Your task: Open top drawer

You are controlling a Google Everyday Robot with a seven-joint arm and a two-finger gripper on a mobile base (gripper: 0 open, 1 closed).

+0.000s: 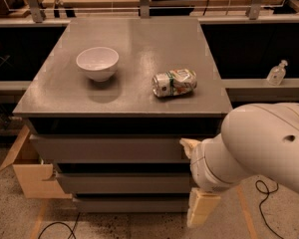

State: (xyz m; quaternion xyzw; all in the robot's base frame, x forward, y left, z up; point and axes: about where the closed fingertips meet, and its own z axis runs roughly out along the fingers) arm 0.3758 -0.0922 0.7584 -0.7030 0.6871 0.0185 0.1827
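Top drawer [109,149] lies just left of the claw [188,180], whose jaws stand wide apart.

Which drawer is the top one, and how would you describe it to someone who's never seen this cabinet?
Start at the grey cabinet carrying a white bowl and a crushed can. Directly beneath its top slab is the top drawer, with the gripper at its right end. It is the widest and tallest of three plain grey fronts; the two below are narrower and shorter.
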